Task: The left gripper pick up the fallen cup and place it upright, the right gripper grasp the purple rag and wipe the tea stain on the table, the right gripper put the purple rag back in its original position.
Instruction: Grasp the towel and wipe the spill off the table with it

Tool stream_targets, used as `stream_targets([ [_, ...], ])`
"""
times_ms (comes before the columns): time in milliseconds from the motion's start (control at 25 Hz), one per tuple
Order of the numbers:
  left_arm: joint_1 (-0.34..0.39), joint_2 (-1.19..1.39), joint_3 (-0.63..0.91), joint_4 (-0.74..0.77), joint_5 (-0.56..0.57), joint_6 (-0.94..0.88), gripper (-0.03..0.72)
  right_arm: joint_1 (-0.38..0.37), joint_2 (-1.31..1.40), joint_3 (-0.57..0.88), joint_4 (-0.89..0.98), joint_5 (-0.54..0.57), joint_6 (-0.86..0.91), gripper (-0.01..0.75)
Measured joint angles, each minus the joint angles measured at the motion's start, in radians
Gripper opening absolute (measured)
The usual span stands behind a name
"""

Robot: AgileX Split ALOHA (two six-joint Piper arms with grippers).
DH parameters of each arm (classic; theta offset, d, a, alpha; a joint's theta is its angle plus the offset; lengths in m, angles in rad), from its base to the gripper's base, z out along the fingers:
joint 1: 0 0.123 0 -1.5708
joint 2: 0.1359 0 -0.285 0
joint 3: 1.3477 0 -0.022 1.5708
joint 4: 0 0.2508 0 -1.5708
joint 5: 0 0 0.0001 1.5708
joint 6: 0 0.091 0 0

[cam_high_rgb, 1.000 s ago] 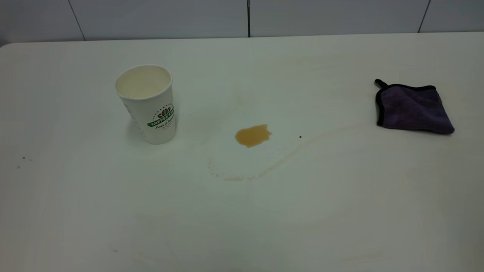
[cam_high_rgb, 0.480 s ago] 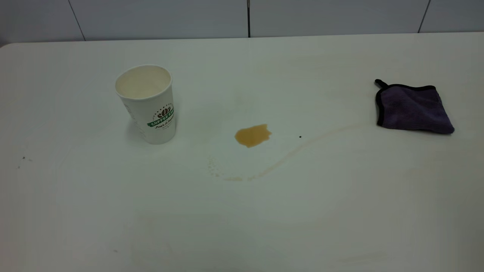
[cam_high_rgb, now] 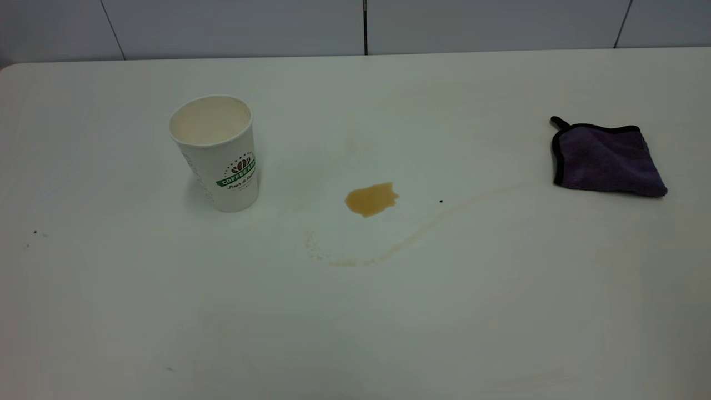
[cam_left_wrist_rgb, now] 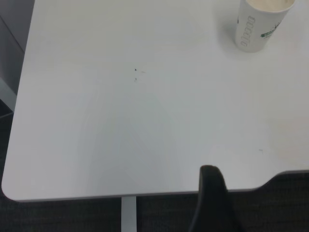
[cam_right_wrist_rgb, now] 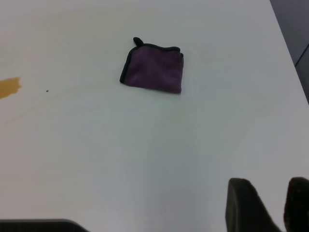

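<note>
Cup: the fallen cup (cam_high_rgb: 214, 153) stands upright on the left part of the counter (cam_high_rgb: 355, 322), mouth up, cream inside, its green-and-brown logo turned toward the exterior camera; in the left wrist view it (cam_left_wrist_rgb: 258, 24) sits at the far edge of the picture, well apart from the claw

Tea stain: the tea stain (cam_high_rgb: 371, 199) is an amber-brown blotch near the middle of the counter, between cup and rag and nearer the cup; a thin pale brown trail (cam_high_rgb: 422, 228) curves from below the blotch up toward the rag; the right wrist view catches only the blotch's edge (cam_right_wrist_rgb: 8, 87)

Purple rag: the purple rag (cam_high_rgb: 608, 161) lies folded flat on the right part of the counter, black edging along two sides, its little black loop at the far left corner; it is well apart from the stain and touched by nothing; the right wrist view shows it (cam_right_wrist_rgb: 153, 68) far from the claw

Left claw: the left claw (cam_left_wrist_rgb: 212, 193) is outside the exterior view; its wrist view shows one dark part of it near the counter's near edge, beside the rounded corner; I cannot tell whether it is apart or together

Right claw: the right claw (cam_right_wrist_rgb: 268, 181) is also outside the exterior view; its wrist view shows two dark fingers (cam_right_wrist_rgb: 248, 205) standing apart with bare counter between them, holding nothing

Specks: a small dark speck (cam_high_rgb: 441, 201) lies just right of the stain; faint specks (cam_high_rgb: 34, 232) mark the counter far to the left

Wall: grey panels (cam_high_rgb: 222, 28) run behind the counter's far edge
</note>
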Motion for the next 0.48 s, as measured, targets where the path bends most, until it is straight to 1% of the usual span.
stream_targets([
  [480,0.005,0.000,0.000,0.000,0.000,-0.005,0.524,0.000,0.000,0.000,0.000,0.000,0.000,0.238],
])
